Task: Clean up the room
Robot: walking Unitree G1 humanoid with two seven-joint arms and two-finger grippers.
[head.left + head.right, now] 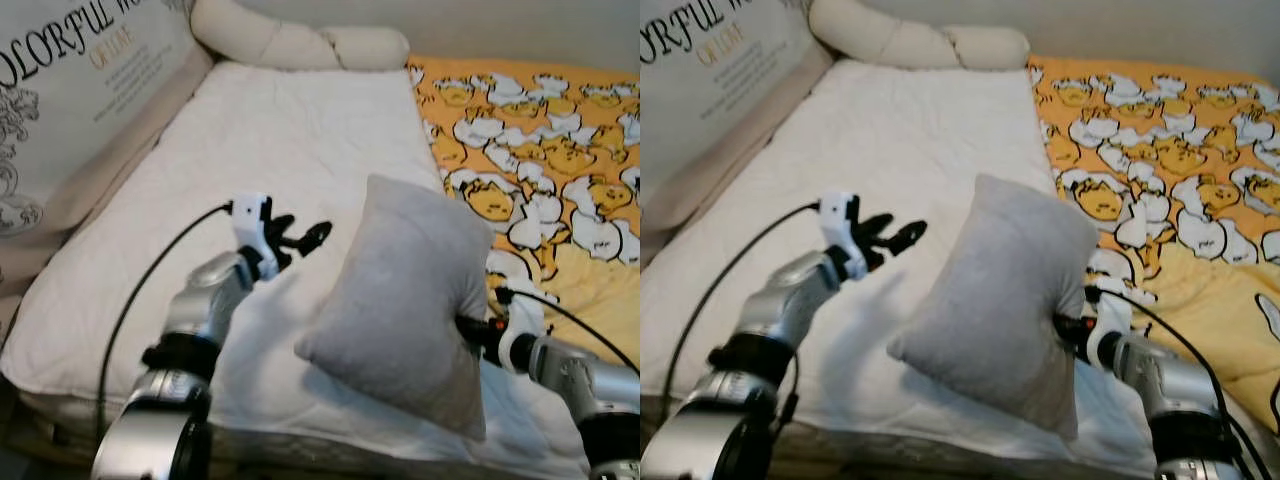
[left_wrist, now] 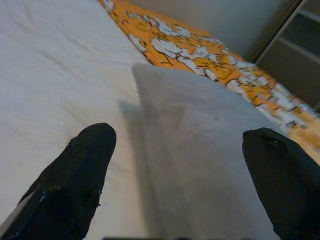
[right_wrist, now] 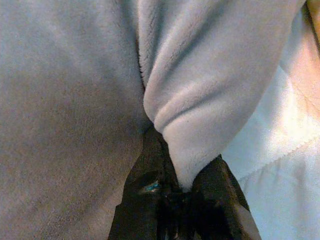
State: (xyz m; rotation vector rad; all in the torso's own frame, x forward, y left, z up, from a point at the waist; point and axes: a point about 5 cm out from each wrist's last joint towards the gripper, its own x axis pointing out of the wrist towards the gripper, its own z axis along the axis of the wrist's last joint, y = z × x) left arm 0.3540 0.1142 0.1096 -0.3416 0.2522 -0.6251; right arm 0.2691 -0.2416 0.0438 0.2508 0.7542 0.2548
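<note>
The grey pillow [image 1: 405, 300] is soft, matt plush with a short fleecy nap. The white bed cover [image 1: 290, 160] looks like smooth matt cloth, and the orange blanket [image 1: 560, 130] is printed fabric. The arms are brushed silver metal, with matt black fingers [image 2: 75, 175].

I hold a plush grey pillow [image 1: 405, 300] pinched by a fold at its edge, tilted upright above the white mattress [image 1: 290, 160], beside the orange patterned blanket [image 1: 540, 150].
</note>
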